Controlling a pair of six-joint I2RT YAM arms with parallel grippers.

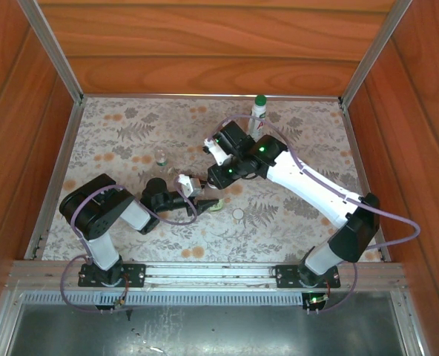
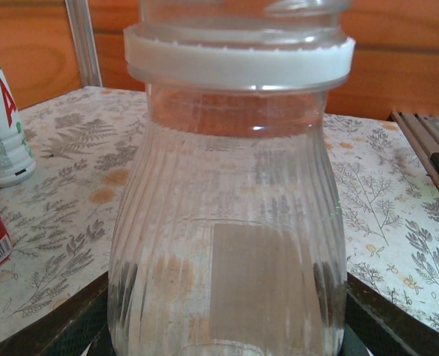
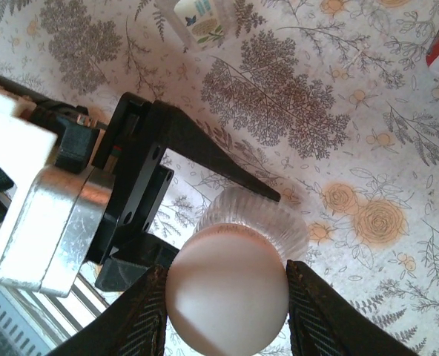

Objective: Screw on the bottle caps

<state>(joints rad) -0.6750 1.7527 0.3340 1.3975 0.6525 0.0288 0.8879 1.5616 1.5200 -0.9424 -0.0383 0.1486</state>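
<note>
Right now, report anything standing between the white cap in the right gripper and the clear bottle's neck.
Nothing visible does. The white cap sits directly on the clear ribbed bottle, pinched by the right gripper, while the left gripper holds the bottle's body.

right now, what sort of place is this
Probably a robot test cell, not a home: wooden panel walls and an aluminium frame box in a floral-covered table, with left arm and right arm bolted to a metal rail.
</note>
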